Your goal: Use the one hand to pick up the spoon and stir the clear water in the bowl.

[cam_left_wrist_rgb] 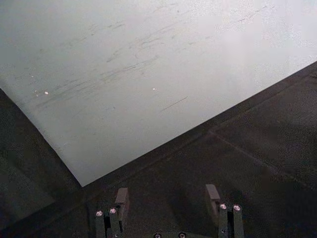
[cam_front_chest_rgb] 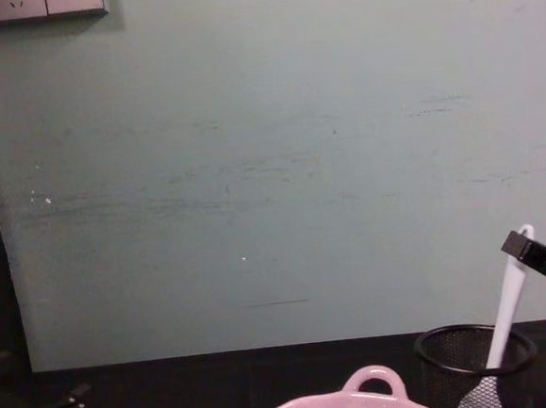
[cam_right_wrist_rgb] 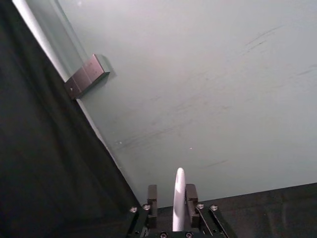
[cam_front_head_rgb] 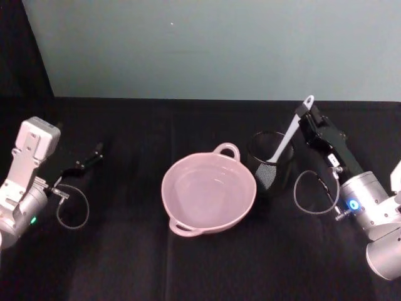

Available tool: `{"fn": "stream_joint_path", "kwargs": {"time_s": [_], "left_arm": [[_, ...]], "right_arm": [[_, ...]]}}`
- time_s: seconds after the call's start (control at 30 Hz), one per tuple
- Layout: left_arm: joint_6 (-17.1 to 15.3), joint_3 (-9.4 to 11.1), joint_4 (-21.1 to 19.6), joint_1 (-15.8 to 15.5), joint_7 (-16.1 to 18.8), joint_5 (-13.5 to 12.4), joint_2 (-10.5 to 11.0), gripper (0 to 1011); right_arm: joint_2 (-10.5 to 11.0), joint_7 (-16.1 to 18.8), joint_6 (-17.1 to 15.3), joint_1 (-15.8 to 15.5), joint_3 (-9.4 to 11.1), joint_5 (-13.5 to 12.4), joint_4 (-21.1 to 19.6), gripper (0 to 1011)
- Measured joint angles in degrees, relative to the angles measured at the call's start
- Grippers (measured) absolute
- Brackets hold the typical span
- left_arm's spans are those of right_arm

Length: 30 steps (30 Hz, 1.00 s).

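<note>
Right gripper (cam_front_head_rgb: 304, 116) opening around the white spoon (cam_front_head_rgb: 285, 143) handle near its tip, blade down inside the mesh cup (cam_front_head_rgb: 270, 168) beside the pink bowl (cam_front_head_rgb: 208, 192). Left gripper (cam_front_head_rgb: 95, 152) parked well apart from bowl, fingers spread, empty.

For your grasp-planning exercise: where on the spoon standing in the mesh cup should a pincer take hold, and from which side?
Grip the upper handle, near the holed tip. The spoon leans in the black mesh cup with its blade down inside, so only the slim handle is free. Come from the robot's right, about level, as the right pincer does, opening around that handle.
</note>
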<state>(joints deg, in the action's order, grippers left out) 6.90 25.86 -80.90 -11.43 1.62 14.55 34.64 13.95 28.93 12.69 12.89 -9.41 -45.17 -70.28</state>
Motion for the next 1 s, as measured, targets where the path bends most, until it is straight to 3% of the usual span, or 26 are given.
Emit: {"fn": "stream_joint_path", "kwargs": {"time_s": [0.07,0.2,0.37,0.6,0.7,1.0], "left_arm": [[0.0,0.0,0.0,0.0,0.0,0.0,0.0,1011],[0.0,0.0,0.0,0.0,0.0,0.0,0.0,1011],[0.0,0.0,0.0,0.0,0.0,0.0,0.0,1011],[0.0,0.0,0.0,0.0,0.0,0.0,0.0,1011],[0.0,0.0,0.0,0.0,0.0,0.0,0.0,1011],[0.0,0.0,0.0,0.0,0.0,0.0,0.0,1011]], "right_arm": [[0.1,-0.4,-0.2,-0.4,0.3,-0.3,-0.4,426],[0.5,-1.2,-1.2,-1.1,0.5,-0.4,-1.6,524],[2.1,-4.1,-4.4,-3.0,0.4,0.2,-5.1,707],[5.3,-8.6,-8.9,-7.4,0.1,2.0,-12.6,893],[6.8,-11.0,-11.1,-10.8,0.4,2.5,-17.0,985],[10.6,-13.0,-12.8,-17.7,2.2,2.9,-25.2,1003]]}}
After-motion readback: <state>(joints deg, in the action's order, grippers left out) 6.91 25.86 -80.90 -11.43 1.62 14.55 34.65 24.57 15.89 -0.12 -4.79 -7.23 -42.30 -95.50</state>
